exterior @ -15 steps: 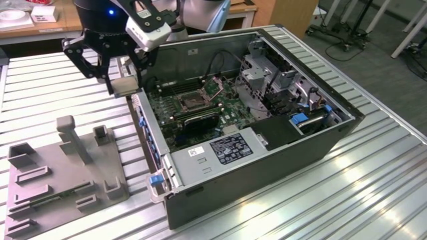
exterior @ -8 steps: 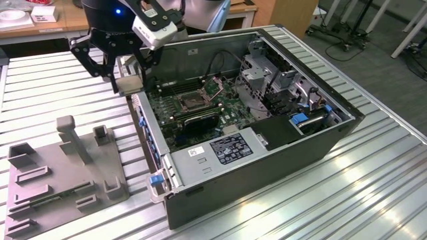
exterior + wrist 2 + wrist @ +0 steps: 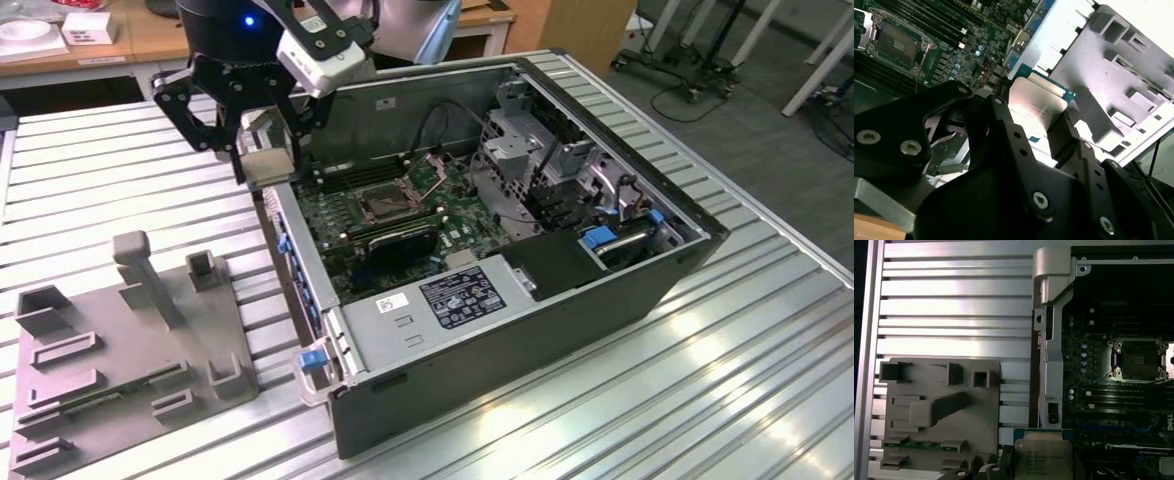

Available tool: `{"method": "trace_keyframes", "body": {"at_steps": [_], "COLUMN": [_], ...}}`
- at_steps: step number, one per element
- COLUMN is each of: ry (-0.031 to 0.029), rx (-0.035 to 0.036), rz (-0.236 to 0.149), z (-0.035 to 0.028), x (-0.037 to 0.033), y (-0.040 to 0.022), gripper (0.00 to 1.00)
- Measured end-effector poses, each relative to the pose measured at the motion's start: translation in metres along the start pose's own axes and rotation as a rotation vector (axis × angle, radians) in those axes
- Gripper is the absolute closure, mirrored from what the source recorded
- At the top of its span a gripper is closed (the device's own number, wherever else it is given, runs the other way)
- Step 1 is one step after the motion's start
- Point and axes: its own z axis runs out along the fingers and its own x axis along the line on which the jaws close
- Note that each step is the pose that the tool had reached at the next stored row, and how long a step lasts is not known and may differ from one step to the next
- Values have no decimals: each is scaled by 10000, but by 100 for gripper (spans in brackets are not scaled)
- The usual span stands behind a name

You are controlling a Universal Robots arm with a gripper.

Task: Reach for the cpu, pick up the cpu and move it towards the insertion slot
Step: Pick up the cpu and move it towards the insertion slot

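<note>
My gripper [image 3: 267, 158] is shut on the cpu [image 3: 268, 166], a thin silvery-beige square chip, and holds it in the air just outside the open computer case's near-left wall. In the second wrist view the cpu [image 3: 1036, 102] sits between two black fingers [image 3: 999, 112]. The first wrist view has the cpu [image 3: 1043, 457] over the case's edge. The insertion slot [image 3: 380, 203] is a square socket with a dark centre and silver bracket on the motherboard, off to the exterior view's right of the chip. The slot [image 3: 896, 45] [image 3: 1139, 360] appears in both wrist views, apart from the cpu.
The open computer case [image 3: 534, 330] lies on a ribbed metal table [image 3: 120, 190]. A grey plastic fixture [image 3: 120, 340] with upright blocks stands on the exterior view's left. Long black memory slots [image 3: 1124, 395] run beside the socket. Cables and drive cages [image 3: 534, 150] crowd the case's far side.
</note>
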Motion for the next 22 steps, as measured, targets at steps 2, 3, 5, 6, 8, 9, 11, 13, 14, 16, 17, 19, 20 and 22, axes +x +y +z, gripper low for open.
{"method": "trace_keyframes", "body": {"at_steps": [2, 3, 5, 6, 8, 9, 11, 13, 14, 16, 17, 19, 20, 22], "ry": [0, 0, 0, 0, 0, 0, 0, 0, 0, -1, -1, 0, -1, 0], "rx": [0, 0, 0, 0, 0, 0, 0, 0, 0, 0, 0, 1, -1, 0], "rz": [0, 1, 1, 1, 2, 2, 2, 3, 3, 3, 3, 3, 3, 3], "z": [1, 1, 2, 3, 4, 4, 5, 5, 5, 6, 6, 6, 7, 8], "x": [-17, -26, -41, -49, -65, -74, -93, -111, -119, -132, -139, -154, -162, -178], "y": [2, 3, 6, 7, 9, 10, 15, 19, 21, 25, 27, 30, 31, 33], "gripper": [46, 46, 46, 46, 46, 46, 46, 46, 46, 46, 46, 46, 46, 46]}}
